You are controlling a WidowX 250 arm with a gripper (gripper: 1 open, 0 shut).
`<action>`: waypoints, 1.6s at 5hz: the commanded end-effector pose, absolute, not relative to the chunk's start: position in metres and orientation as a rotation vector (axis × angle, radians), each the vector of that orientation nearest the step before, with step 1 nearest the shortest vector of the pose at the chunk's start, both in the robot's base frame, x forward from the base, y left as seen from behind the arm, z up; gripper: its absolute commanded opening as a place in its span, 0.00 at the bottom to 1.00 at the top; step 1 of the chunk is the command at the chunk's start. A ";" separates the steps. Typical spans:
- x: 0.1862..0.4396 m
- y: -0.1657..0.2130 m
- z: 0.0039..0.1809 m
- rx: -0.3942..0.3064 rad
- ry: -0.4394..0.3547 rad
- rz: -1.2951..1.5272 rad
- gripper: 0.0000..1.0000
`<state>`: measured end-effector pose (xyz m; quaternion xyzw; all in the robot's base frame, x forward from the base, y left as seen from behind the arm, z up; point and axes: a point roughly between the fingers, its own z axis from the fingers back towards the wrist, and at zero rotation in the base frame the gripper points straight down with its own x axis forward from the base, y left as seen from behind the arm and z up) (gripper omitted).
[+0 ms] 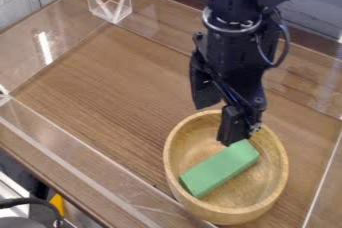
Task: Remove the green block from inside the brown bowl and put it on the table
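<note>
The green block [221,169] lies flat and slanted inside the brown bowl [175,158], which sits on the table [114,77] near its front right. My gripper [222,112] hangs above the bowl's far rim, pointing down. Its jaws are spread wide, one finger [201,88] over the table beside the bowl and the other finger [237,125] over the bowl's inside. Nothing is between them, and the block sits apart from them, below.
Clear plastic walls [54,42] edge the table on the left, back and front. A small clear plastic bracket [110,4] stands at the back wall. Bare wood spreads left of the bowl.
</note>
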<state>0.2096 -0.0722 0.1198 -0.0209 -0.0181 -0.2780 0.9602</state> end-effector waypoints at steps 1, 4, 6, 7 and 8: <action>0.215 -0.072 0.123 -0.046 -0.071 -0.621 1.00; 0.222 -0.069 0.078 -0.042 -0.075 -0.584 1.00; 0.218 -0.062 0.046 -0.036 -0.083 -0.524 1.00; 0.216 -0.067 0.035 -0.035 -0.083 -0.524 1.00; 0.214 -0.072 0.027 -0.036 -0.085 -0.525 1.00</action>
